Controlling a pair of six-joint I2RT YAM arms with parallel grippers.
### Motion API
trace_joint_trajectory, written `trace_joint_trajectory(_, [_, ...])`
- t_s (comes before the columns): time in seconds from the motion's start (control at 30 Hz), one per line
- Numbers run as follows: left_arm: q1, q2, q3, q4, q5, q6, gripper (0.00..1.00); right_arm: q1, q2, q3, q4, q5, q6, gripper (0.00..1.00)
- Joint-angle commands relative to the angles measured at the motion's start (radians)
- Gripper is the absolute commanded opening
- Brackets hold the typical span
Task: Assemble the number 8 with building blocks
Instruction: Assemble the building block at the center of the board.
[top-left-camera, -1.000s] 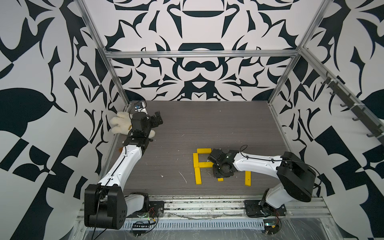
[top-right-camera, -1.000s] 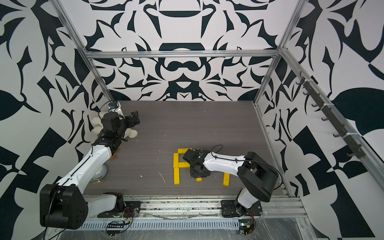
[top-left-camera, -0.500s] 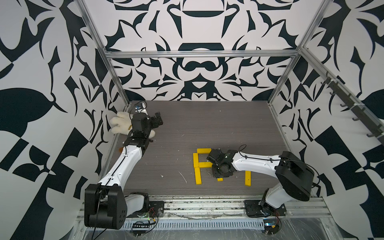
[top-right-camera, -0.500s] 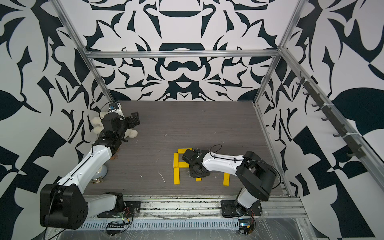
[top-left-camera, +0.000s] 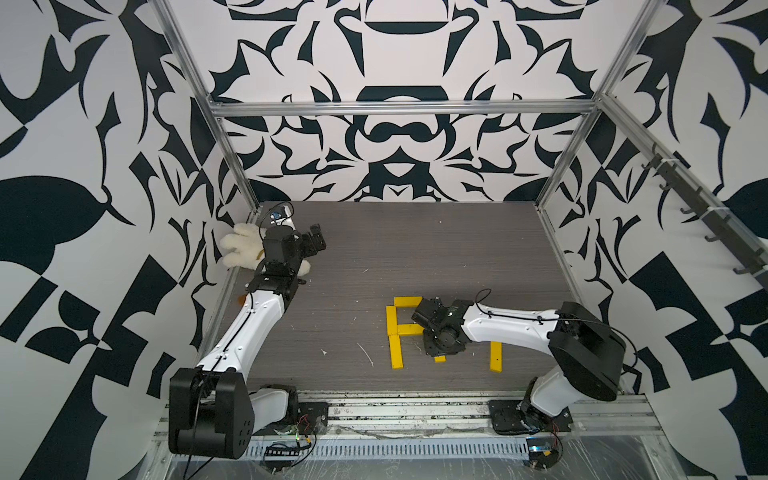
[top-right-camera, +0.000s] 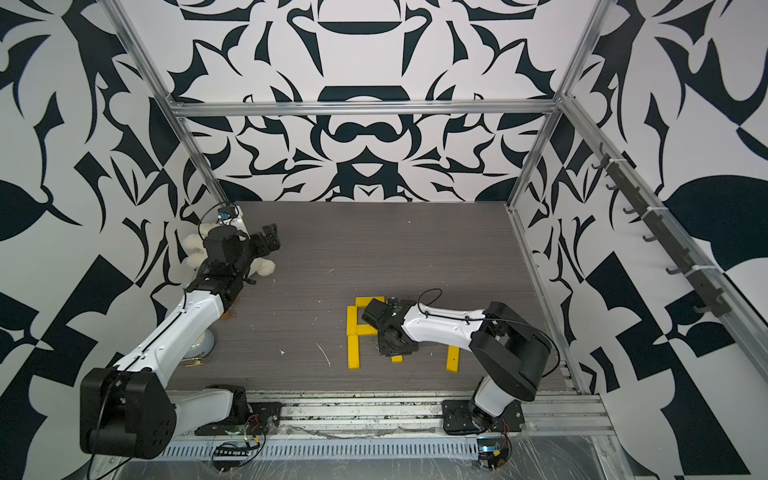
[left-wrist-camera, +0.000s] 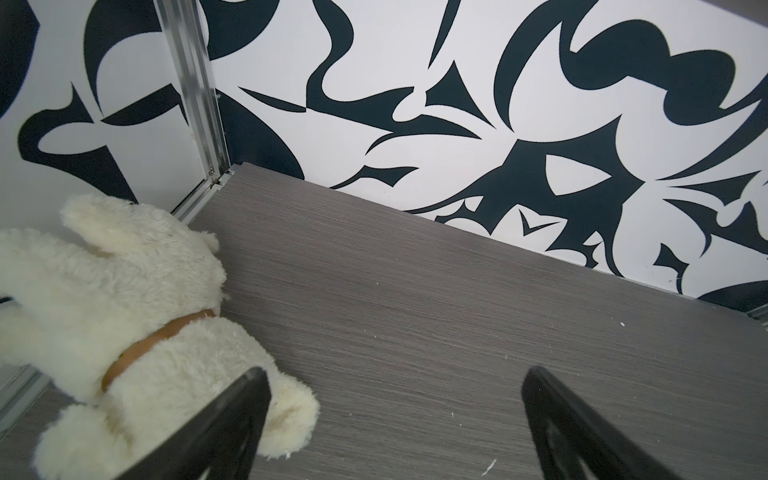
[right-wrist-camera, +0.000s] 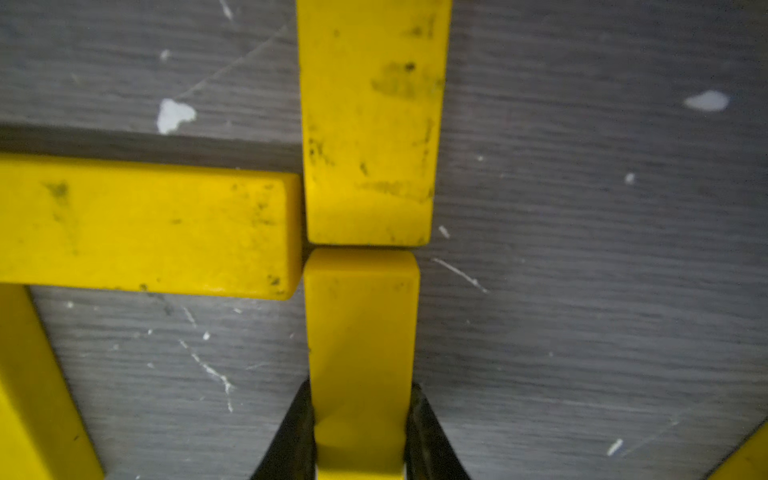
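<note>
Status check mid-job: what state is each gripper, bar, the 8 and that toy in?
left gripper: open, empty.
right gripper: shut on held bar.
held bar: end butted against second bar.
number 8: unfinished, bottom bar missing.
loose bar: lying flat, apart from the figure.
plush toy: lying beside the left gripper.

I can't read any writing, label, brand mark or printed numeral anywhere in here. The black shapes on the white wall panels (top-left-camera: 395, 137) are abstract swirls rather than letters, and the dark marks seen close up on the flat, bright yellow rectangular building blocks (top-left-camera: 396, 353) are scuffs, not print. The only thing like a sign is the blocky figure (top-left-camera: 408, 329) those blocks form on the grey wood-grain table (top-left-camera: 415, 249); part of it is hidden under the right arm, and what shows reads as no finished digit.
</note>
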Motion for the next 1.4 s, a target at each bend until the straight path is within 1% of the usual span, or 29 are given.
trace_joint_trajectory(0.0, [0.003,-0.023,-0.017,0.024,0.007,-0.001,0.99,0.011,0.006,0.012,-0.019,0.01,0.016,0.12])
trace_joint_trajectory(0.17, [0.003,-0.024,-0.017,0.022,0.008,-0.003,0.99,0.012,-0.011,0.002,-0.01,0.01,0.023,0.15])
trace_joint_trajectory(0.77, [0.003,-0.027,-0.019,0.021,0.013,-0.006,0.99,0.024,-0.01,-0.009,-0.005,0.008,0.043,0.16])
trace_joint_trajectory(0.87, [0.003,-0.024,-0.02,0.021,0.013,-0.007,0.99,0.023,-0.011,-0.008,-0.006,0.008,0.045,0.21])
trace_joint_trajectory(0.93, [0.003,-0.023,-0.02,0.02,0.013,-0.007,0.99,0.023,-0.015,-0.007,-0.008,0.013,0.045,0.31])
trace_joint_trajectory(1.13, [0.003,-0.023,-0.02,0.021,0.016,-0.007,0.99,0.023,-0.03,-0.009,-0.02,0.024,0.051,0.41])
trace_joint_trajectory(1.37, [0.003,-0.016,-0.015,0.014,0.014,-0.009,0.99,0.023,-0.108,-0.007,-0.047,0.039,0.058,0.46])
